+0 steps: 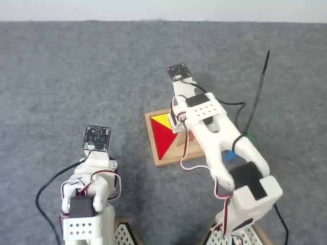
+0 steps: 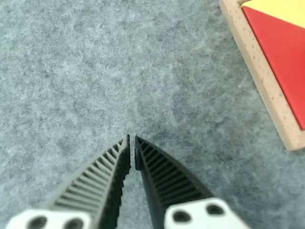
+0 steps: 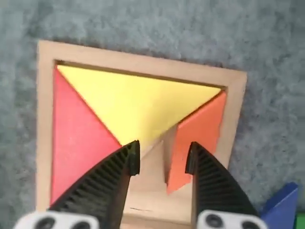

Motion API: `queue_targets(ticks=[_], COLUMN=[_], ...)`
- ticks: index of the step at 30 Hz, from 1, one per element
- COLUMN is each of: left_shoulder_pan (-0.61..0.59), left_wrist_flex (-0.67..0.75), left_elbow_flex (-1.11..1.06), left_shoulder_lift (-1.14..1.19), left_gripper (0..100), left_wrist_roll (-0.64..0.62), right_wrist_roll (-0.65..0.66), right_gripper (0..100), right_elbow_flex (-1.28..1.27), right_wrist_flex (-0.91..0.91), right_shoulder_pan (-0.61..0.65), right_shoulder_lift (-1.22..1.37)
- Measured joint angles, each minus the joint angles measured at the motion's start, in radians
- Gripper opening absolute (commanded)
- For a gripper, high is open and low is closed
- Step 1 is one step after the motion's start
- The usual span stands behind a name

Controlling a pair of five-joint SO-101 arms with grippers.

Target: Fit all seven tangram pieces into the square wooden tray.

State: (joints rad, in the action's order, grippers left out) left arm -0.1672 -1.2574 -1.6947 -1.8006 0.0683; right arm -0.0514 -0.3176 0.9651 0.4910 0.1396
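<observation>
Square wooden tray (image 3: 143, 59): recorded directly beneath the right gripper (image 3: 162, 160), whose fingers were held moderately apart, nothing gripped. Large yellow triangle (image 3: 138, 100), red triangle (image 3: 76, 138) and orange piece (image 3: 202, 129) were seated inside, the orange edge lying between the fingertips. Blue piece (image 3: 281, 205): noted outside the tray. Left gripper (image 2: 132, 143): closed to a sliver over grey felt mat (image 2: 71, 71), tray off to its right.

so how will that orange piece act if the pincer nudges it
Probably stiff: the orange piece is a thick flat slab with a visible side face. It should slide rather than roll, having straight edges. Likely it stops against the tray wall beside it.
</observation>
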Motion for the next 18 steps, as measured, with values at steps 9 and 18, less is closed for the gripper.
queue_targets(ticks=[9, 18], left_shoulder_pan=[0.0, 0.0], left_wrist_flex=[0.0, 0.0], left_elbow_flex=[0.0, 0.0], left_shoulder_lift=[0.0, 0.0], left_gripper=[2, 2], left_wrist_roll=[0.0, 0.0], right_wrist_roll=[0.107, 0.121], right_gripper=[5.3, 4.1], right_elbow_flex=[-0.216, -0.241], right_wrist_flex=[0.014, -0.009], right_shoulder_pan=[0.041, 0.037], right_shoulder_lift=[-0.193, -0.204])
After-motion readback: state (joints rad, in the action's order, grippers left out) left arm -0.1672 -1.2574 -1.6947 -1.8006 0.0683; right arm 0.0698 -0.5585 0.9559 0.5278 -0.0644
